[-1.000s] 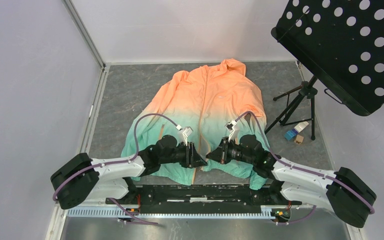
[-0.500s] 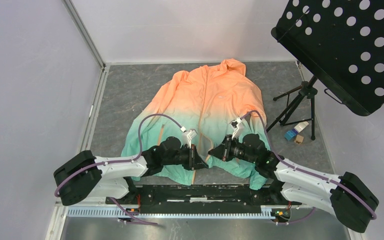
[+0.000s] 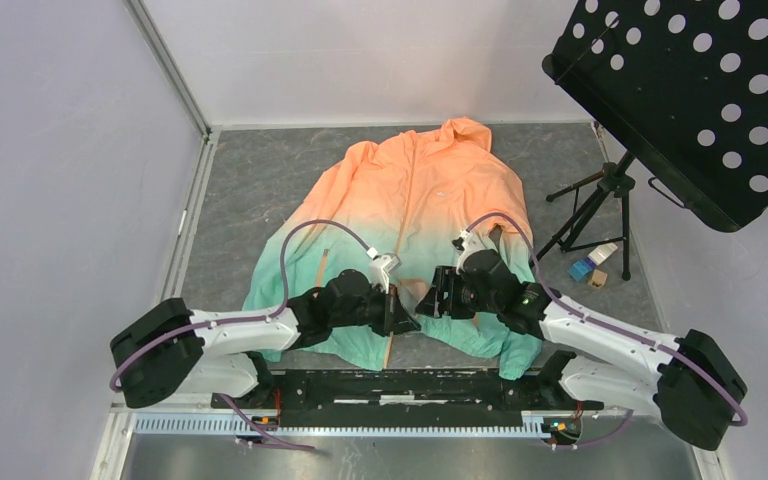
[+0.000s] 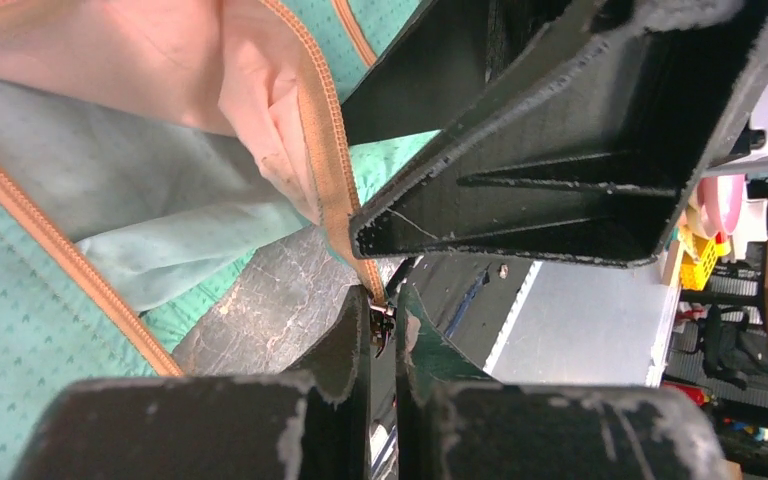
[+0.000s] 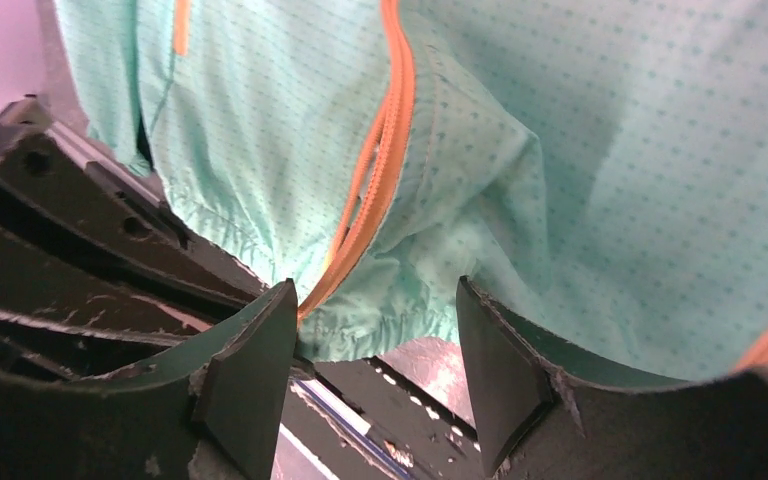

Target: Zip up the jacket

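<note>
The jacket (image 3: 410,190) lies flat on the grey table, orange at the top fading to mint green, hood at the far end. My left gripper (image 3: 405,322) is at the bottom of the centre zipper (image 4: 325,150) and is shut on the small metal zipper pull (image 4: 385,325). My right gripper (image 3: 430,300) hovers just right of it with its jaws open. The mint hem (image 5: 390,320) and the orange zipper tape (image 5: 380,160) lie beyond its fingers, and nothing is gripped between them. The two grippers are almost touching.
A black perforated music stand (image 3: 680,90) on a tripod (image 3: 590,215) overhangs the table's right side. Small blue and brown blocks (image 3: 590,270) lie by the tripod's feet. The black mounting rail (image 3: 400,385) runs along the near edge, and white walls close in the left and far sides.
My left gripper has closed on the zipper pull. My right gripper has opened, let go of the hem, and stayed in about the same place.
</note>
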You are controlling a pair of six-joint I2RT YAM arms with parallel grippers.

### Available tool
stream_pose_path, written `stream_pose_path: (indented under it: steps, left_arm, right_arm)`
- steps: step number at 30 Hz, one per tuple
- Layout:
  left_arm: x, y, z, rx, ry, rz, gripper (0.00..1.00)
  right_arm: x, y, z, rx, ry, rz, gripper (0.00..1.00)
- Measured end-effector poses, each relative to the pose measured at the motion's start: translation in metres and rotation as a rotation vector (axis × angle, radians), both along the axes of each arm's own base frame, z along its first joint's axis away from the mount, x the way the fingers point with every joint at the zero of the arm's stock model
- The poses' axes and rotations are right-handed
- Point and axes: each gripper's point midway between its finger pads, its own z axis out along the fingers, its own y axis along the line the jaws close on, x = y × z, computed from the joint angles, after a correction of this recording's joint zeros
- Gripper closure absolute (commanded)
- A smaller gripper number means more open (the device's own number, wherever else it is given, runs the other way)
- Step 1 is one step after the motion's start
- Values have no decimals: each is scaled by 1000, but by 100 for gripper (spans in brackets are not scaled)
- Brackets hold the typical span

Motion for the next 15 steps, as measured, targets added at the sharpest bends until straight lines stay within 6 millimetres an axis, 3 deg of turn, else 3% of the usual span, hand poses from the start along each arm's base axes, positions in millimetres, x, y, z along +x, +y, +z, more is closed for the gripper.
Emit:
stream_pose_path:
  steps: [6,15]
  left_arm:
    - [-4,-1,-6,42,-26,-22,98]
    - [-11,-4,-15,79,-26,-46,98]
  right_arm:
    - [-11,-11,-13,-80,136,-52,40]
    - [-17,-5,-15,-54,229,-109,46]
